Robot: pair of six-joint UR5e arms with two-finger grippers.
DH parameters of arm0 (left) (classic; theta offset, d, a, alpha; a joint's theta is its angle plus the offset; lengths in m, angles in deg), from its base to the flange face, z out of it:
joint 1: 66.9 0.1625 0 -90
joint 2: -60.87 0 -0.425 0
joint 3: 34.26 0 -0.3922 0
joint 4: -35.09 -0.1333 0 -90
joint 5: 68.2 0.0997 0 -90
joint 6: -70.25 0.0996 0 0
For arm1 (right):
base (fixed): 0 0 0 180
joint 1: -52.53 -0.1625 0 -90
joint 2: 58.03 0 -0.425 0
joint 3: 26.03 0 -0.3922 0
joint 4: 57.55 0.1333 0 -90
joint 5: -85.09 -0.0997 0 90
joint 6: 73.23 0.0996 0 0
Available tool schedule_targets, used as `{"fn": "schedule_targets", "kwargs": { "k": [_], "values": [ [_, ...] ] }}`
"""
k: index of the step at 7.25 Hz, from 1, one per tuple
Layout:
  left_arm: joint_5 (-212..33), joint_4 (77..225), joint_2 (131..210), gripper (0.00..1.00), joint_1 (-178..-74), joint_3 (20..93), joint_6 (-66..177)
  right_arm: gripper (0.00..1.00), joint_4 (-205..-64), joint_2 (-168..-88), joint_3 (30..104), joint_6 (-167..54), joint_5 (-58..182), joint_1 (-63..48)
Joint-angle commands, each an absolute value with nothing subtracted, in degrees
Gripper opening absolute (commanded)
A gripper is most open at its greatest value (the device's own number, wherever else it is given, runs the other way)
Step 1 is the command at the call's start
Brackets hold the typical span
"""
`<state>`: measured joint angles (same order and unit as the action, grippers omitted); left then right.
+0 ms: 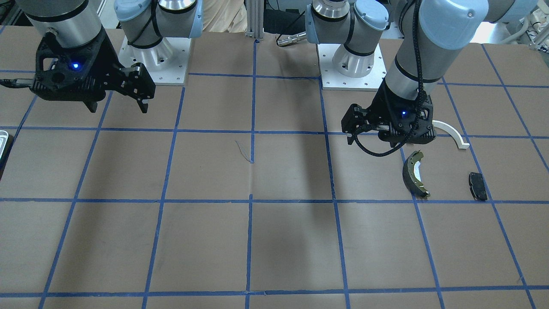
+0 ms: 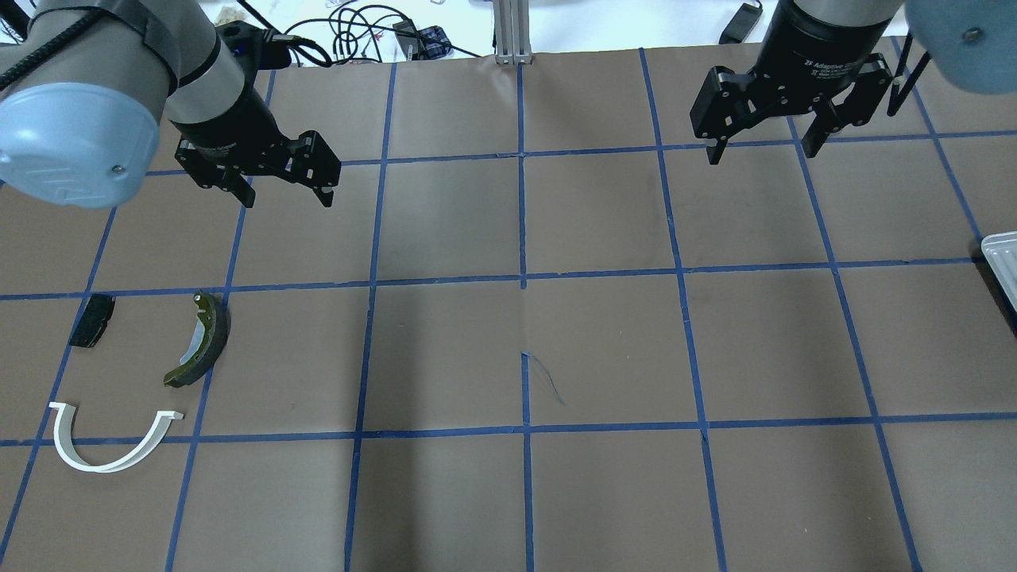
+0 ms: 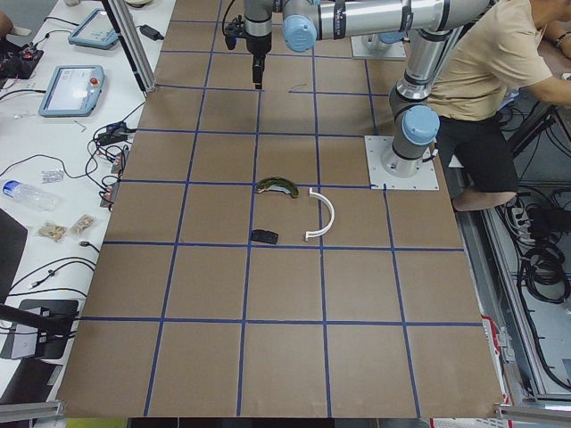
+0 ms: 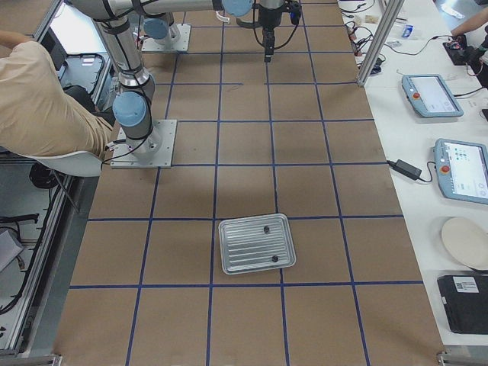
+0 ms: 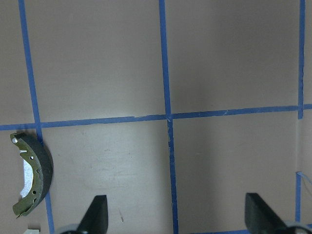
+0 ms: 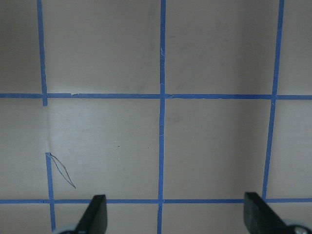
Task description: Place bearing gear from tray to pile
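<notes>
At table's right end, tray holding bearing gear, too small for judging axis. Right gripper hovering nearer, fingers spread, empty, tray lying well off rightward. Left gripper gaping empty near pile.

White print on right end effector body unreadable; no legible text.

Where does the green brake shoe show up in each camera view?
Front-facing: brake shoe, right of centre.
Overhead: left side.
Exterior left: centre.
Left wrist: lower-left corner.
Exterior right: absent.
Right wrist: absent.
Landmark: white arc beside it.
</notes>
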<state>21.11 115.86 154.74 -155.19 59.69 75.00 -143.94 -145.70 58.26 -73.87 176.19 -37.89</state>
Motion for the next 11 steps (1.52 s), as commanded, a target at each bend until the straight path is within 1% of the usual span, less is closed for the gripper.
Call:
{"fn": "schedule_targets", "kwargs": {
  "k": [1,3,4,5,6,7,8,10,11],
  "values": [
    [21.4,116.6,153.4,1.00,-155.0,58.6,75.0,1.00,-144.4,-145.7,58.3,-75.3,176.1,-37.4],
    [21.6,123.3,152.2,1.00,-154.9,57.6,74.9,1.00,-144.0,-145.9,57.1,-79.4,175.4,-36.3],
    [21.9,123.7,152.5,1.00,-154.9,57.5,74.9,1.00,-144.9,-145.3,56.9,-78.6,175.3,-35.7],
    [21.9,123.5,152.6,1.00,-154.9,57.5,74.9,1.00,-144.1,-144.8,57.0,-79.8,176.0,-31.5],
    [21.9,123.2,153.0,1.00,-154.9,57.7,75.0,1.00,-144.0,-144.7,57.5,-85.4,176.1,-24.7],
    [21.9,123.2,152.7,1.00,-154.9,58.4,75.0,1.00,-144.8,-144.5,57.6,-95.9,176.4,-20.0],
    [21.9,123.4,152.6,1.00,-154.9,58.5,75.0,1.00,-145.3,-142.7,57.0,-103.0,178.5,-15.0],
    [21.8,123.0,153.1,1.00,-154.9,58.6,75.0,1.00,-152.8,-137.9,57.0,-120.6,179.6,-4.6],
    [21.8,123.1,153.2,1.00,-154.9,58.6,75.0,1.00,-154.4,-136.2,57.5,-130.9,179.8,-1.0]
  ]
}}
